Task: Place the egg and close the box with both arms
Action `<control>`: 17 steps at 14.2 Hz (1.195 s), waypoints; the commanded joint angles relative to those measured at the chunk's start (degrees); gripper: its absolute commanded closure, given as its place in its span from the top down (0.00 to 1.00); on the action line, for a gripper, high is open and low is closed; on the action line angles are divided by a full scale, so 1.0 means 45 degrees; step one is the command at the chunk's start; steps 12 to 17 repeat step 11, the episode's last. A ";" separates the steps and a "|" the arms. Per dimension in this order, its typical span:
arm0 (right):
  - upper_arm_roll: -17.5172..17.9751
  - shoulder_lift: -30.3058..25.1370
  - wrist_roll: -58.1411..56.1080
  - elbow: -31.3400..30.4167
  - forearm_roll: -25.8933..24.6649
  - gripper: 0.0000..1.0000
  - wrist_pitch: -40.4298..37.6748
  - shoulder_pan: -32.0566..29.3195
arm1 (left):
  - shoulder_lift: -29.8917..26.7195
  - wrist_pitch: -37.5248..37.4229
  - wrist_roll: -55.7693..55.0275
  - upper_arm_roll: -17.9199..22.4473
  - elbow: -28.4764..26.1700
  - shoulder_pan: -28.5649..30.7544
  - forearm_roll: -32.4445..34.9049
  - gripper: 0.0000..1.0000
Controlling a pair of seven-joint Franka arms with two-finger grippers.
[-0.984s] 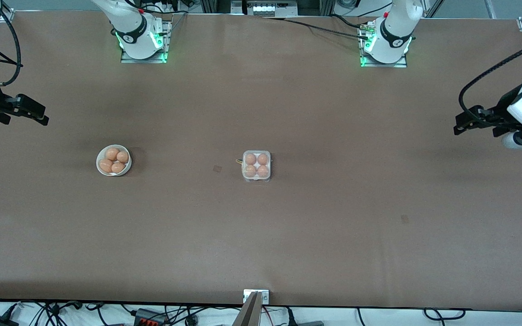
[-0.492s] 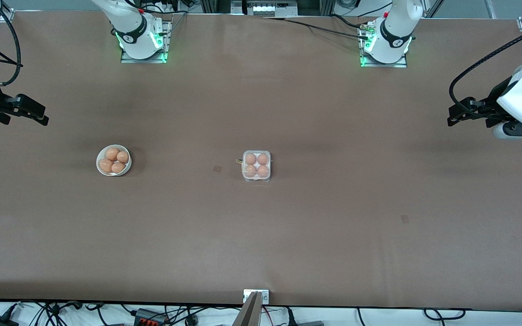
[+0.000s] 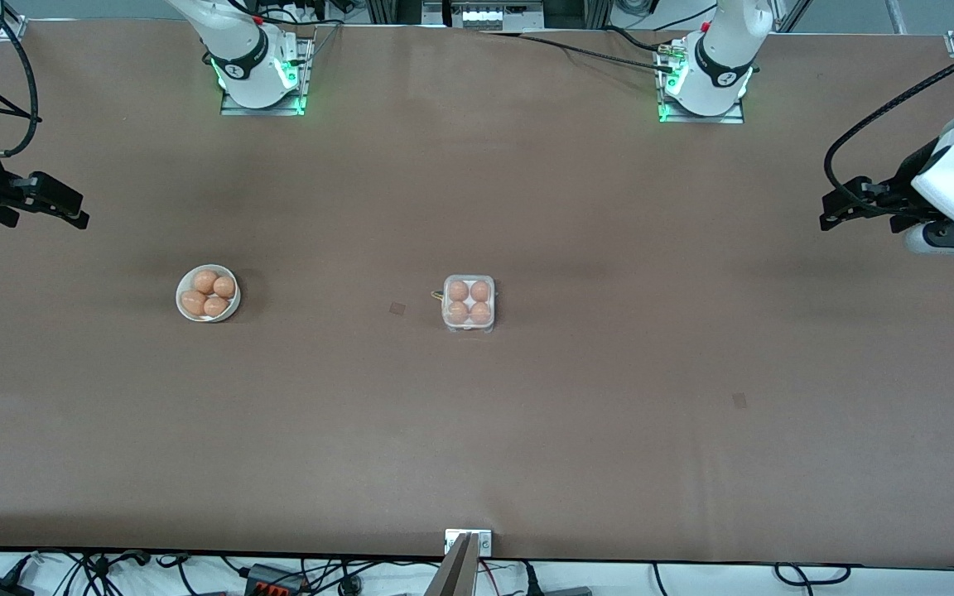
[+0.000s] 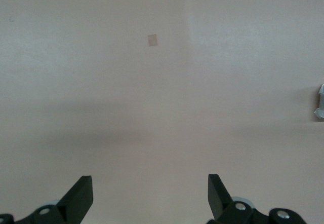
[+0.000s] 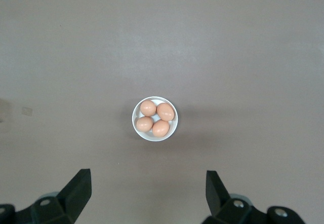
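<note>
The egg carton (image 3: 469, 304) is sitting mid-counter with all four cells filled by brown eggs and its clear lid apparently down over them, though the front view does not settle whether it is latched. Toward the right arm's end, a white bowl (image 3: 208, 293) is holding four more eggs (image 5: 155, 117).

The left hand (image 3: 835, 217) is hanging over bare brown counter (image 3: 609, 430) at its own end, well apart from the carton, fingers (image 4: 81, 196) spread wide and holding nothing. Over the last second it has been shifting: it has drifted a little over the counter, staying at the same height, without closing the gap in any real way. The right hand (image 3: 79, 217) is waiting over the counter at its end, also fully spread and empty, with the bowl showing ahead of its fingers (image 5: 78, 188) in its wrist view; it has not moved.

Judging by the full, covered carton and both hands withdrawn, the task is looking finished, with the left arm settling into rest.
</note>
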 commanded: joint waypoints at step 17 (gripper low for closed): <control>0.0028 -0.0134 -0.0158 0.0034 -0.0179 1.00 -0.0386 -0.0042 | 0.0260 -0.0227 -0.0047 -0.0093 0.0456 0.0169 0.0321 1.00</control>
